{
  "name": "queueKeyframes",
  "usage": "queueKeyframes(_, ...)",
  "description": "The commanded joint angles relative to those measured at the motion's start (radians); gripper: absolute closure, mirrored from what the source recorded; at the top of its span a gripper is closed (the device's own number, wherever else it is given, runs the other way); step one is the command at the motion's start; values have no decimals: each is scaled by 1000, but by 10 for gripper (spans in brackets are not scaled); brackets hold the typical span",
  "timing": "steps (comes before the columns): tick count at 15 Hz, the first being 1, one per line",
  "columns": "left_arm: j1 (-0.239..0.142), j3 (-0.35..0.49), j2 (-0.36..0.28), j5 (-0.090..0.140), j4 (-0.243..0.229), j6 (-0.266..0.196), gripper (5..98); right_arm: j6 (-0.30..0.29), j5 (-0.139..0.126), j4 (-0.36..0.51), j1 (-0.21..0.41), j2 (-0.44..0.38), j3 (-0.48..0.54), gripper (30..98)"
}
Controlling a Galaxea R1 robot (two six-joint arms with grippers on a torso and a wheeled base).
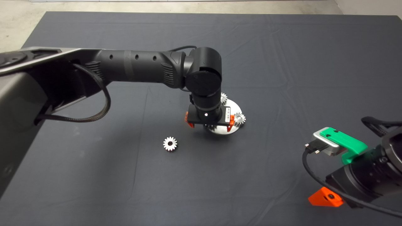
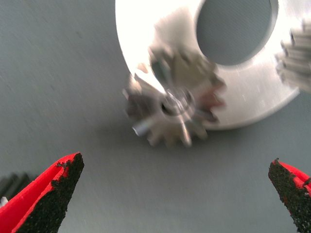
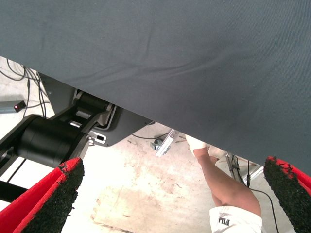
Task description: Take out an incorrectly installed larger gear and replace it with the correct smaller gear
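- The left end effector [image 1: 209,123] hangs straight down over the round silver plate [image 1: 235,108] near the middle of the counter [image 1: 282,62], fingers [image 2: 53,194] spread wide and holding nothing; that stance fits lining up to straddle a gear from above
- In the left wrist view, the larger gear [image 2: 172,104] sits on a peg at the plate's edge, overhanging the rim, in line with the gap between the two pads but beyond their tips; it looks still installed, so the removal appears not yet done
- The smaller gear [image 1: 170,144] lies flat on the mat, well apart from the plate toward the left arm's side, seemingly placed within easy reach for the swap
- The right end effector [image 1: 326,197] waits at the lower right edge of the head view, released and empty; its wrist view shows the mat's underside edge, the floor and a person's leg [image 3: 223,187]
- Count: one plate; one loose gear on the mat; on the plate, the larger gear plus two pale gears [image 1: 240,118] seen in the head view, one partly hidden by the arm
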Motion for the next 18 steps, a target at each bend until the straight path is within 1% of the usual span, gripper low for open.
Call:
queueKeyframes(1,-7,-23,10,7,25,16,55,4,-41,30,16,1,3,308)
queueKeyframes(3,-6,-53,23,7,25,38,55,4,-41,30,16,1,3,308)
queueKeyframes(5,7,-86,32,6,28,62,55,4,-42,30,16,-1,2,308)
queueKeyframes(7,22,-112,32,4,41,82,55,3,-42,30,16,-1,3,308)
queueKeyframes(11,24,-132,33,4,48,92,55,4,-42,30,16,-1,4,308)
queueKeyframes(13,24,-132,33,6,65,92,55,4,-42,29,16,-1,3,308)
queueKeyframes(16,24,-138,33,6,74,92,55,4,-42,29,16,-1,3,308)
queueKeyframes(18,24,-139,33,6,98,97,55,4,-42,30,16,-1,2,308)
